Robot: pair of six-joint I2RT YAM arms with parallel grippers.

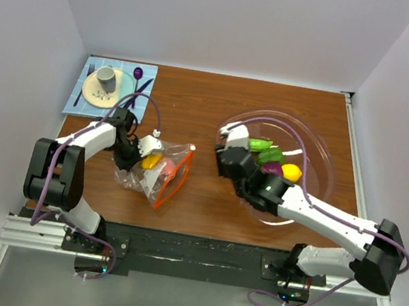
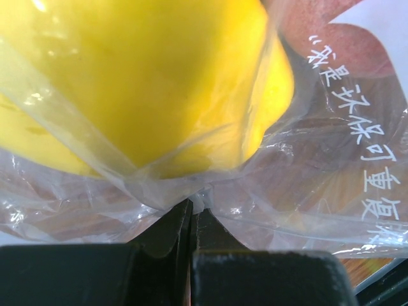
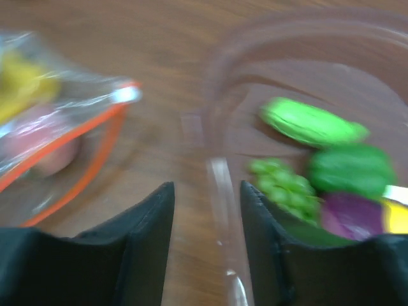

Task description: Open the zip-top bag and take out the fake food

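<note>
Left gripper (image 2: 191, 217) at lens, jaws closed, pinching bag (image 2: 319, 210) film just below yellow fruit (image 2: 159, 83). Table (image 1: 219, 102): bowl (image 1: 319, 150) right, bag left of centre, orange zip mouth looks open toward bowl. Clear film thin, light, crinkly, likely slippery; stiffer zip strip better hold. Right gripper (image 3: 205, 197) moderately open, empty, at bowl rim; green, purple food (image 3: 344, 169) inside.

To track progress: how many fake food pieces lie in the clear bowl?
5, clustered in the bowl: light green oblong piece, green grapes beside the rim, dark green piece beside them, purple piece and yellow piece in front. Others may be hidden.
</note>
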